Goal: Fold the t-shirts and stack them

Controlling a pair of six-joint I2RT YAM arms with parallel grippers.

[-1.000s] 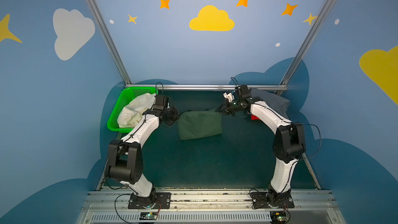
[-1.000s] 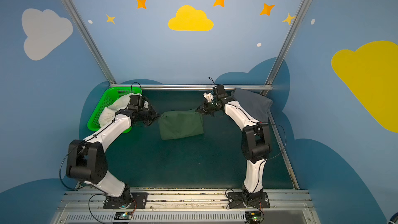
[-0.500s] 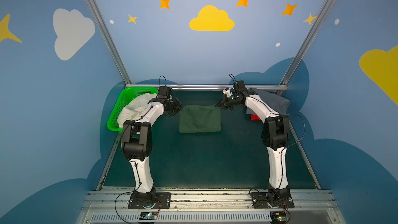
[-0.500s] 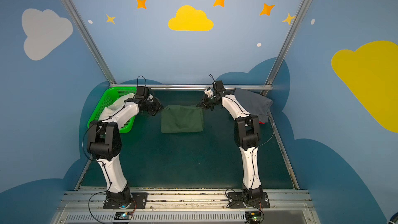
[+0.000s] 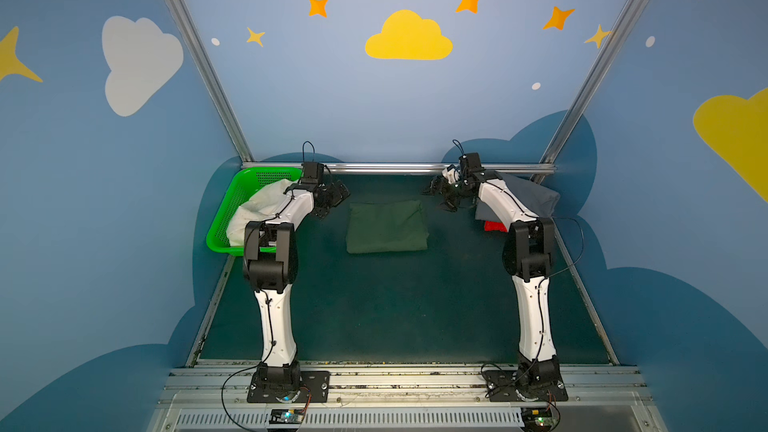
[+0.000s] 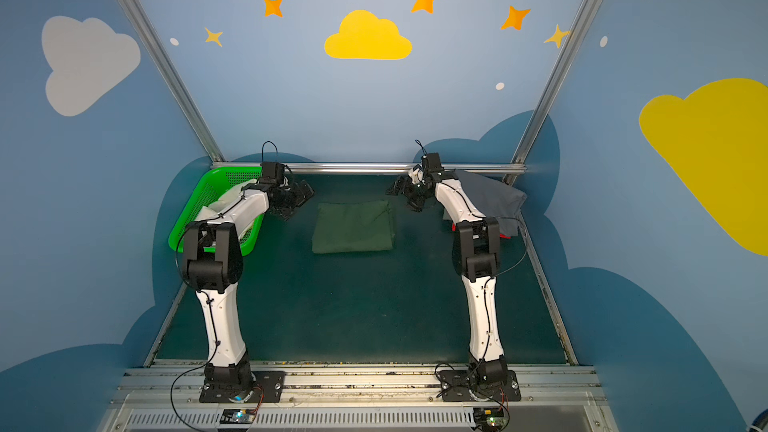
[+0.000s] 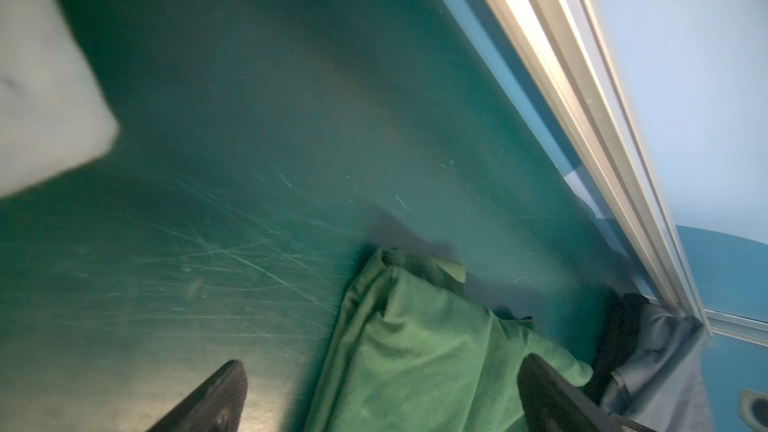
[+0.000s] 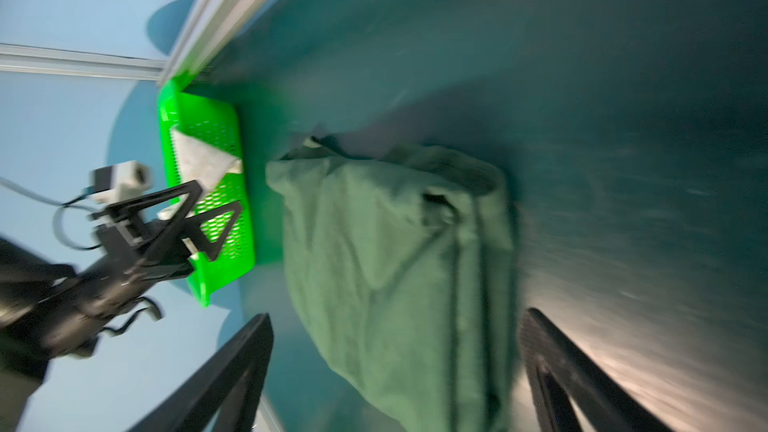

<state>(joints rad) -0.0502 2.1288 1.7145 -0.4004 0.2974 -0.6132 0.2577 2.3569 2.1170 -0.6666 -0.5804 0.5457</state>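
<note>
Place: robot lab test booth | Walls: blue panels (image 5: 332, 110) left, far and right, painted with a yellow cloud (image 5: 408, 37) and orange stars (image 5: 470, 0) | Frame: bare aluminium rail (image 5: 399, 167) at far edge | Floor: dark teal mat (image 5: 395, 305) | Near: left arm (image 5: 276, 326) and right arm (image 5: 534, 317) bolted to metal base (image 5: 395, 380)

The left jaws and the right jaws are letting go of the dark green shirt (image 5: 386, 226), spreading wide and drawing away from its far corners toward the tabletop's left and right edges. The shirt, lifted between them a second ago, is now lying folded flat near the far edge. The left arm (image 5: 272, 263) and the right arm (image 5: 528, 251) are straightening upright.
</note>
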